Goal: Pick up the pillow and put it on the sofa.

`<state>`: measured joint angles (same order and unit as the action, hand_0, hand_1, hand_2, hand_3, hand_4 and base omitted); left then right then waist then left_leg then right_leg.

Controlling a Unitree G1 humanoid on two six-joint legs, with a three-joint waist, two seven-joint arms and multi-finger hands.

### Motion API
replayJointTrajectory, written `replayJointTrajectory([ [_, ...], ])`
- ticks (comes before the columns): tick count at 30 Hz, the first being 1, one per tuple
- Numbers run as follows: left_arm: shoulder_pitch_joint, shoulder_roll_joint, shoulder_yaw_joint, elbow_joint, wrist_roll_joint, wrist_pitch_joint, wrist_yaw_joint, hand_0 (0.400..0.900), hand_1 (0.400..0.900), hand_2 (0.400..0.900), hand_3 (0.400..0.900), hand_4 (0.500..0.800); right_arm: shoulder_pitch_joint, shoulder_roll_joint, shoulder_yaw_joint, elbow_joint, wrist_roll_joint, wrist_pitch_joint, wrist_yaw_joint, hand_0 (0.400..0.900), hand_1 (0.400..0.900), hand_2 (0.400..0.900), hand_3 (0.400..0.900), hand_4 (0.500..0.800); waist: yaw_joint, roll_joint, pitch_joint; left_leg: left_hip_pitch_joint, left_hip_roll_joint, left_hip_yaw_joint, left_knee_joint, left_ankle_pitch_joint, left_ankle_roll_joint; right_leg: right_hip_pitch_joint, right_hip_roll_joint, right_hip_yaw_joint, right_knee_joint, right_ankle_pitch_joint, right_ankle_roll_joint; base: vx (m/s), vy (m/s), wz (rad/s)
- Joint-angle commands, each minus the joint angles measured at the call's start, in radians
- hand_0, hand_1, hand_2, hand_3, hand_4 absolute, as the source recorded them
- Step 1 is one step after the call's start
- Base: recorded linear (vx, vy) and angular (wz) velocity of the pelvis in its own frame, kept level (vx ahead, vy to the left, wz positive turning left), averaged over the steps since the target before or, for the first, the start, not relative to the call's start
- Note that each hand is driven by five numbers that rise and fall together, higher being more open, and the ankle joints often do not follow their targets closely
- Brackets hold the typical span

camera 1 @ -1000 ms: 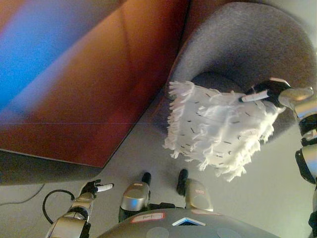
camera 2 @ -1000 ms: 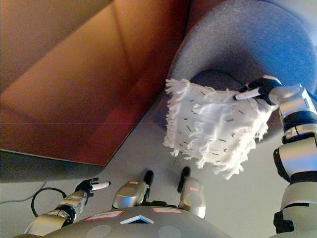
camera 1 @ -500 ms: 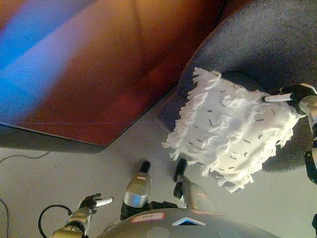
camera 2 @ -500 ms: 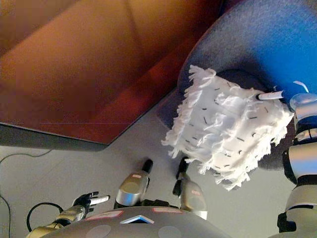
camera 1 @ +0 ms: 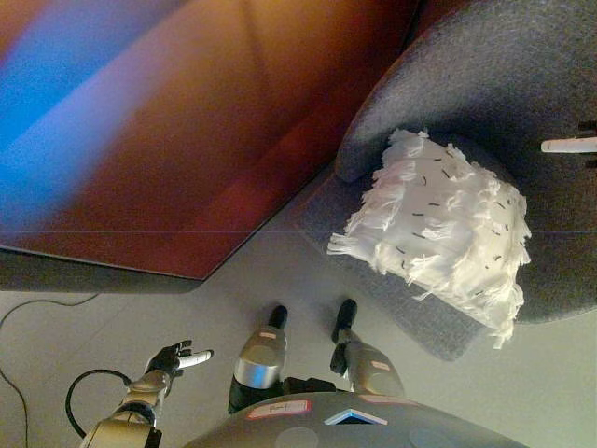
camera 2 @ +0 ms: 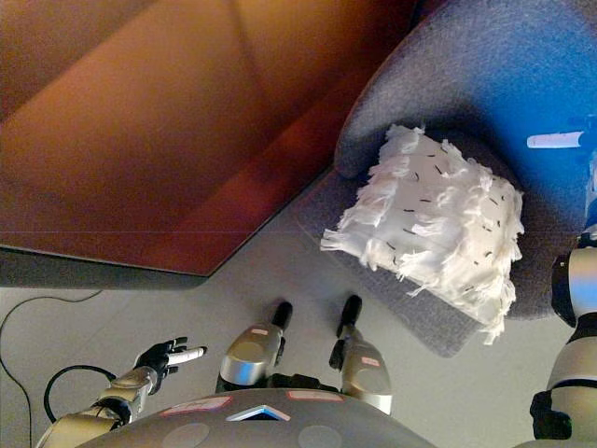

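The pillow (camera 1: 446, 224), white and fringed with small dark flecks, lies on the seat of the grey sofa (camera 1: 485, 75), down and toward the robot's left from the right hand (camera 1: 574, 145); it rests against the curved back, and its lower fringe lies on the seat, whose front part shows beyond it; nothing grips it.

The right hand shows only at the far right edge, above the sofa's seat and clear of the pillow, with a gap of grey upholstery between them; one white-tipped finger points straight toward the pillow, and what little else shows is dark and cut off by the edge, so the hand reads as loose and empty, holding nothing.

The left hand (camera 2: 166, 357) hangs low on the robot's left, well apart from the sofa and the pillow, fingers spread and relaxed with a white-tipped one extended, also carrying nothing; it looks idle.

A reddish-brown panel (camera 1: 187, 131) runs along the floor, away to the left of the right hand beyond the sofa's arm.

As a judgement: the placing looks done, since the pillow is borne by the seat alone; the pick-up and the carry have nothing left to show; what remains seems only to draw the right arm clear; the overhanging edge might let the pillow slip forward, though it looks settled here.
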<state>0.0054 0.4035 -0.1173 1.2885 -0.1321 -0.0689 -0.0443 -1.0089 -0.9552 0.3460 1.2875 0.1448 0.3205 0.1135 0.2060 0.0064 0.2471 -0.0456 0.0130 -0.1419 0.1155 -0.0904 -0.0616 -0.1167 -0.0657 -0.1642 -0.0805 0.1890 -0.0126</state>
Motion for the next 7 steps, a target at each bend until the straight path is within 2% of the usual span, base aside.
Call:
replayJointTrajectory([
  [1, 0.059, 0.101, 0.006, 0.059, 0.019, -0.023, 0.006, 0.900, 0.900, 0.900, 0.900, 0.800, -0.020, -0.151, 0.017, -0.023, -0.013, -0.039, -0.059, 0.900, 0.900, 0.900, 0.900, 0.800, -0.022, -0.008, -0.111, -0.022, 0.031, 0.017, -0.133, 0.133, -0.015, 0.086, -0.054, -0.018, 0.107, -0.185, 0.079, 0.01, 0.048, -0.16],
  [5, 0.078, 0.105, 0.026, 0.061, 0.031, -0.042, -0.007, 0.900, 0.900, 0.900, 0.900, 0.800, 0.091, -0.171, -0.057, -0.034, 0.012, -0.047, -0.033, 0.900, 0.900, 0.900, 0.900, 0.800, -0.042, -0.022, -0.145, 0.016, 0.032, 0.045, -0.151, 0.124, -0.009, 0.118, -0.051, -0.003, 0.087, -0.181, 0.087, 0.01, 0.055, -0.11],
  [7, 0.083, 0.111, 0.037, 0.065, 0.039, -0.050, -0.022, 0.900, 0.900, 0.900, 0.900, 0.800, 0.192, -0.161, -0.117, -0.050, 0.040, -0.082, -0.022, 0.900, 0.900, 0.900, 0.900, 0.800, -0.058, -0.029, -0.159, 0.037, 0.032, 0.063, -0.163, 0.121, -0.006, 0.130, -0.052, 0.003, 0.081, -0.177, 0.093, -0.03, 0.059, -0.13],
])
